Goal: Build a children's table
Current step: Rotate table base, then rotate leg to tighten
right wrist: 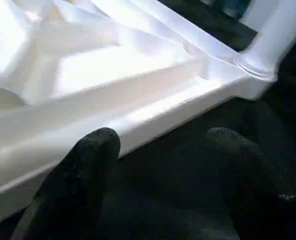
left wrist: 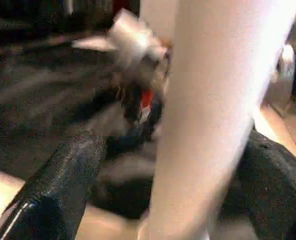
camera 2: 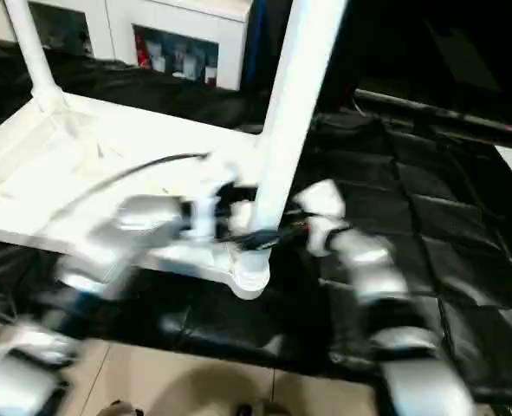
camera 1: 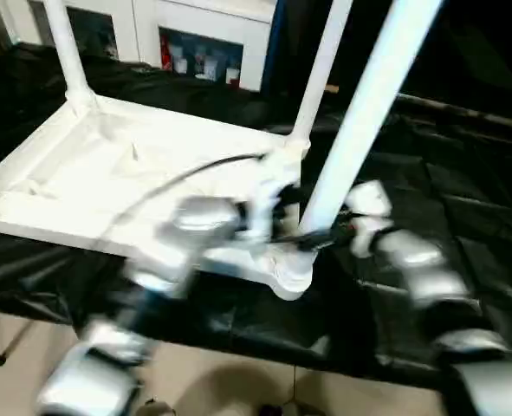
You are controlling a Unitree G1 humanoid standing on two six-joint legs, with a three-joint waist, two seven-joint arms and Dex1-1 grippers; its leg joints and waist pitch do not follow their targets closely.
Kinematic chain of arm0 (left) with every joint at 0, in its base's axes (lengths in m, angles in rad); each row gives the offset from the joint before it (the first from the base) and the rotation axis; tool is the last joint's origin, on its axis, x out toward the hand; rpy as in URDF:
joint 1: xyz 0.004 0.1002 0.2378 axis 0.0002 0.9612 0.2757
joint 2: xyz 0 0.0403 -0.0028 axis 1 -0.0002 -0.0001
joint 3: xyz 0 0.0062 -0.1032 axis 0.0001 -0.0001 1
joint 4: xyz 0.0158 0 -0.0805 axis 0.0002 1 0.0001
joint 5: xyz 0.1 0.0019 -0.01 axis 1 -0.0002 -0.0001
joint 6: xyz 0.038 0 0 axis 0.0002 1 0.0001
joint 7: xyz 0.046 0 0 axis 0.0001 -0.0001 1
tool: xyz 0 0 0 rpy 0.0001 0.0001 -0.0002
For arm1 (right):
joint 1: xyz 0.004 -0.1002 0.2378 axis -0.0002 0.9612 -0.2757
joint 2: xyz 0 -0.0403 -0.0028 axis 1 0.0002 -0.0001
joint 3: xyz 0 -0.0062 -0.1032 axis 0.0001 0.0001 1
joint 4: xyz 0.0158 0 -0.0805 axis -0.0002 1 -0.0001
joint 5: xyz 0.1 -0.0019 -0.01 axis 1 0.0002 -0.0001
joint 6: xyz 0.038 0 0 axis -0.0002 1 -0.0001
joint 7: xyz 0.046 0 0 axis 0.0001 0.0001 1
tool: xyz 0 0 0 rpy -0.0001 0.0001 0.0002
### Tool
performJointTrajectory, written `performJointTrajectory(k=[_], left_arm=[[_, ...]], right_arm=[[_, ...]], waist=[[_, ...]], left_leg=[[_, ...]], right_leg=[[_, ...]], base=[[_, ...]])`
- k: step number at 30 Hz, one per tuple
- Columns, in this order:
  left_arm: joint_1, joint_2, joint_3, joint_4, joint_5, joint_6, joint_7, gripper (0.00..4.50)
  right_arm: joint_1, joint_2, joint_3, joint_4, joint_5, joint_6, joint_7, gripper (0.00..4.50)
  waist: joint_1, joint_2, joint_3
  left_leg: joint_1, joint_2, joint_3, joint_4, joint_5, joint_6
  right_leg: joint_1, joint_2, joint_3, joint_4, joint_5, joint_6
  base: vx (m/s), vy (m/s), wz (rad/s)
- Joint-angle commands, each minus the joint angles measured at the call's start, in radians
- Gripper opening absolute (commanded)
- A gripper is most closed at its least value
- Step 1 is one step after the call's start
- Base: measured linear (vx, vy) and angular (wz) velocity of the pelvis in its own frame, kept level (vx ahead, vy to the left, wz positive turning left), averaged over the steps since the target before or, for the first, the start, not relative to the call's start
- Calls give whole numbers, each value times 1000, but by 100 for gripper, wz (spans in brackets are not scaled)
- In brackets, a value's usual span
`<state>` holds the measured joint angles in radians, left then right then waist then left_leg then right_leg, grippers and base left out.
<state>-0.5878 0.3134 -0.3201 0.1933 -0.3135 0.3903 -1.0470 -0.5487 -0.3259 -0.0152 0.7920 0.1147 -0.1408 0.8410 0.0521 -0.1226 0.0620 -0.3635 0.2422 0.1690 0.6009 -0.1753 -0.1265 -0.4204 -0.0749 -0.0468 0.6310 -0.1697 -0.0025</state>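
The white table top (camera 1: 108, 173) lies upside down, ribbed side up, on the black-draped work table. Legs stand in its far-left socket (camera 1: 65, 43) and far-right socket (camera 1: 320, 69). A third leg (camera 1: 368, 95) leans with its foot at the near-right socket (camera 1: 292, 276). My left gripper (camera 1: 294, 221) is open, its fingers (left wrist: 62, 190) on either side of this leg (left wrist: 213, 125) just above the socket, with a gap on one side. My right gripper (camera 1: 346, 227) is beside the leg on its right. It is open (right wrist: 160, 145) and empty, facing the top's rim (right wrist: 137, 115).
Black cloth (camera 1: 463, 191) covers the work table to the right of the top. A white cabinet with small items (camera 1: 195, 52) stands behind. The work table's front edge drops to a beige floor (camera 1: 238, 381). A black cable (camera 1: 178, 178) arcs over the top.
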Motion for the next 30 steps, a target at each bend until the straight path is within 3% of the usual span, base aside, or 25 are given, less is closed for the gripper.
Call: performJointTrajectory(k=[1,3,5,6,8,10,11,13,14,16,18,19,22,24,25,30], left_arm=[[10,44,-47,-42,18,8,-78,407],[12,85,-71,-43,41,5,-104,402],[10,97,-79,-40,51,3,-110,363],[4,113,-93,-22,81,-17,-117,364],[4,113,-93,-22,81,-17,-117,347],[-16,117,-109,42,140,-75,-104,321],[-16,117,-110,43,141,-76,-104,318],[-38,105,-120,104,174,-117,-87,296],[-40,104,-121,108,176,-120,-86,296],[-61,92,-135,160,199,-144,-80,275],[-67,87,-141,180,206,-150,-82,265],[-72,84,-147,197,212,-154,-89,235],[-78,80,-159,222,223,-162,-107,211],[-79,79,-163,234,230,-169,-114,211],[-81,74,-162,250,237,-182,-118,184],[-87,67,-164,275,242,-200,-135,157]], right_arm=[[19,-56,-35,-85,86,61,137,323],[33,-94,-59,-139,150,118,221,323],[39,-106,-68,-159,175,144,251,323],[55,-127,-77,-207,226,205,305,323],[55,-127,-77,-207,226,205,305,323],[97,-179,-89,-313,336,355,431,323],[98,-179,-89,-315,338,358,433,323],[126,-221,-102,-373,428,496,518,323],[128,-224,-103,-377,435,506,524,323],[143,-246,-130,-401,509,604,565,323],[151,-252,-140,-412,530,628,570,323],[160,-258,-145,-429,546,650,569,323],[175,-263,-146,-461,563,681,563,323],[181,-264,-146,-473,568,692,559,323],[187,-265,-145,-485,572,704,554,323],[191,-266,-136,-493,562,716,549,323]], waist=[[13,22,-72],[16,22,-69],[21,21,-67],[24,18,-66],[30,19,-67],[36,16,-68],[42,15,-68],[45,14,-70],[44,11,-70],[46,10,-70],[49,14,-70],[50,11,-71],[51,9,-71],[51,10,-71],[51,14,-71],[56,12,-70]], left_leg=[[8,-11,16,-69,-244,32],[10,-13,17,-70,-254,32],[12,-13,18,-71,-261,30],[10,-12,18,-72,-259,22],[10,-12,16,-72,-254,21],[12,-13,17,-72,-253,23],[14,-13,17,-71,-250,33],[7,-12,14,-71,-234,30],[5,-16,15,-72,-230,32],[7,-14,16,-69,-235,31],[8,-13,15,-69,-231,27],[7,-14,15,-68,-230,25],[3,-15,14,-69,-215,20],[5,-13,13,-69,-217,17],[6,-14,14,-68,-222,16],[7,-13,14,-69,-232,12]], right_leg=[[58,-36,27,-70,-210,-205],[56,-33,26,-72,-219,-207],[55,-35,27,-75,-244,-202],[55,-37,26,-77,-268,-195],[55,-38,26,-76,-278,-187],[56,-36,26,-81,-286,-178],[56,-35,27,-82,-281,-173],[58,-40,26,-79,-282,-167],[61,-37,24,-83,-288,-164],[57,-40,24,-85,-306,-162],[55,-43,24,-85,-306,-163],[56,-44,23,-85,-316,-161],[57,-44,22,-86,-321,-155],[55,-44,22,-85,-322,-158],[54,-43,22,-87,-315,-161],[54,-46,22,-87,-328,-163]], base=[[0,0,0],[0,0,0],[0,0,0],[0,0,0],[0,0,0],[0,0,0],[0,0,0],[0,0,0],[0,0,0],[0,0,0],[0,0,0],[0,0,0],[0,0,0],[0,0,0],[0,0,0],[0,0,0]])
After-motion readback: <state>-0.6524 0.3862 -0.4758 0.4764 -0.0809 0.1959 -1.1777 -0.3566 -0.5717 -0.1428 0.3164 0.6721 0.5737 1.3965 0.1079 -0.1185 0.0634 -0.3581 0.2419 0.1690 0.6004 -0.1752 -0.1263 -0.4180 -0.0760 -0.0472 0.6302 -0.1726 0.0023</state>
